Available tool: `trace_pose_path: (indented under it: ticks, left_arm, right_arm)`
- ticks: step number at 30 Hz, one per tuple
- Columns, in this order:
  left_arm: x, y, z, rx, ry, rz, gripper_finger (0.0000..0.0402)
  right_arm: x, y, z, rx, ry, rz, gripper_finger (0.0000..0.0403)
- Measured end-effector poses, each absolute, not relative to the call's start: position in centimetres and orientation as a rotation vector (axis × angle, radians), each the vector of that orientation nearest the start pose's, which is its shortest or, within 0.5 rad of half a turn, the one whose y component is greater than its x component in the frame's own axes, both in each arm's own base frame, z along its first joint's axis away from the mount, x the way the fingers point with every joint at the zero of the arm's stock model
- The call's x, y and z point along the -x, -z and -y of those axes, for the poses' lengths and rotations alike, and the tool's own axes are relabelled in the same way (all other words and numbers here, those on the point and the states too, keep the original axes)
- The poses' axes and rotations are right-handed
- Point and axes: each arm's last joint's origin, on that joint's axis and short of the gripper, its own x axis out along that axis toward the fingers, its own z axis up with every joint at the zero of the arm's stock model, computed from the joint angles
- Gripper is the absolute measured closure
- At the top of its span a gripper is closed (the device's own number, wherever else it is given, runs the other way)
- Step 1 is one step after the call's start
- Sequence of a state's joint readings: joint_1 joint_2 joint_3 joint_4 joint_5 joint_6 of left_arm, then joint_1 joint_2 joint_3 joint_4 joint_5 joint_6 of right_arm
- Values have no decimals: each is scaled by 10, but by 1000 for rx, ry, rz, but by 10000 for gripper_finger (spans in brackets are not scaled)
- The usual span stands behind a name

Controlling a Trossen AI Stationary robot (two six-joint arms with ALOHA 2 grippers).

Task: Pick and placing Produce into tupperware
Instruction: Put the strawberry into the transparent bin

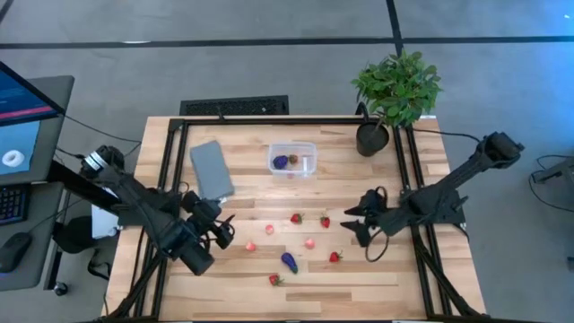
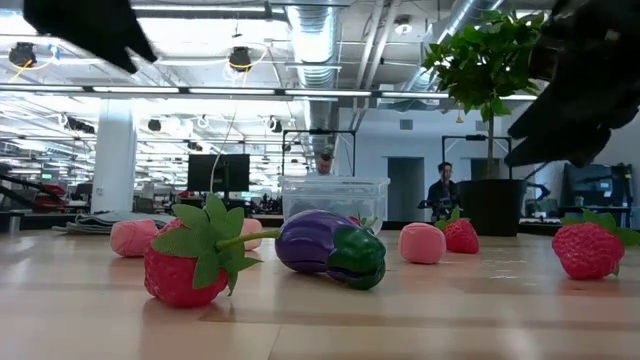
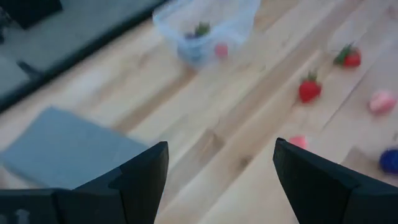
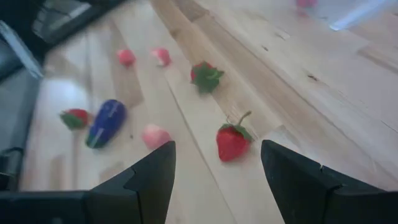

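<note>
The clear tupperware stands at the far middle of the table with a purple piece and another small piece inside; it also shows in the left wrist view and the low view. Strawberries, pink pieces and a purple eggplant lie loose on the wood. My left gripper is open and empty, left of the produce. My right gripper is open and empty, just right of a strawberry.
A flat grey cloth lies left of the tub. A potted plant stands at the far right corner. More strawberries lie toward the near edge. Black frame rails run along the table's sides.
</note>
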State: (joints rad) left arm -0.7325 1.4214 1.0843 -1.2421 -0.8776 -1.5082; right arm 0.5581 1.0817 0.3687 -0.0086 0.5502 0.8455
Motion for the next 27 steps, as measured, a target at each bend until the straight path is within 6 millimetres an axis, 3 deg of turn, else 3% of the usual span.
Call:
trace_pose_path:
  ticks: [5,10,19,27]
  left_arm:
    - [-182,-245,138,313,-819,-762,122]
    - [-179,-251,134,369,-893,-731,122]
    - [-167,-260,120,128,-975,-662,122]
    - [-156,-258,110,58,-942,-630,122]
  right_arm:
    - [-188,-152,-101,-332,274,-658,143]
    - [-196,-144,-111,-261,258,-710,143]
    - [-205,-141,-99,-448,368,-709,143]
    - [-229,-156,-99,-492,437,-713,143]
